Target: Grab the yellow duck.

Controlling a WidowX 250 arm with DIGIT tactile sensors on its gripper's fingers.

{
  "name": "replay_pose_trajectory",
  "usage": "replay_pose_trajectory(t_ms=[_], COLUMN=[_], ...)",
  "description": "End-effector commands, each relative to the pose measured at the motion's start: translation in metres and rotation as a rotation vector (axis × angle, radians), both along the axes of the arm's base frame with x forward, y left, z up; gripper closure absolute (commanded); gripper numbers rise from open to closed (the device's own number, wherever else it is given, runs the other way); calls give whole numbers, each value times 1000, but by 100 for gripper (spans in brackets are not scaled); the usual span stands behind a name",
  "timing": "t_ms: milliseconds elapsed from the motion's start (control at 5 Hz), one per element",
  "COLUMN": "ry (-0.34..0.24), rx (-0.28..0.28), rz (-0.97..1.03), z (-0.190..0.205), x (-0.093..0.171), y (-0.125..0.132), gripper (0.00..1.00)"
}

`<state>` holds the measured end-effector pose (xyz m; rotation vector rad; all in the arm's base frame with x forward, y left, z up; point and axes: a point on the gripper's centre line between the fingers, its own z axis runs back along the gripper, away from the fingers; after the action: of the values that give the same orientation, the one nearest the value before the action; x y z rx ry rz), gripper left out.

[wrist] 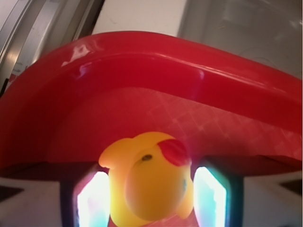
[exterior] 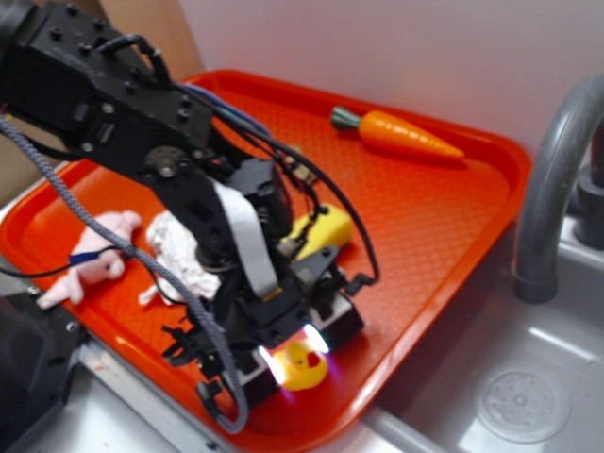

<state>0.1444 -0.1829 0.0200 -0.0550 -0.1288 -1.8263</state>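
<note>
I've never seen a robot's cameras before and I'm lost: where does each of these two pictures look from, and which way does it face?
Exterior: sits off the robot, above the tray's near corner, looking down across it; shows the black arm and gripper around the yellow duck.
Wrist: sits on the arm just behind the fingers, facing past them toward the tray's rim; the glowing fingers flank the duck.
Shared: duck, fingers, red tray.

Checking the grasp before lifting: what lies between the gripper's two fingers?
The yellow duck sits between the gripper's lit fingers, filling the gap, on the red tray. The wrist view shows this most clearly.
</note>
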Motion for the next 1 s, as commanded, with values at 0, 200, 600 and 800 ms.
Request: replay_pose_trajectory(t_ms=[0,200,600,800], ry=[-11,-21,18,58], rx=[-1,87,46,46], rz=[400,649,1148,1397], z=[31,83,177,208], x=[-1,22,28,15], y=[29,53,95,112], gripper=[100,100,100,100])
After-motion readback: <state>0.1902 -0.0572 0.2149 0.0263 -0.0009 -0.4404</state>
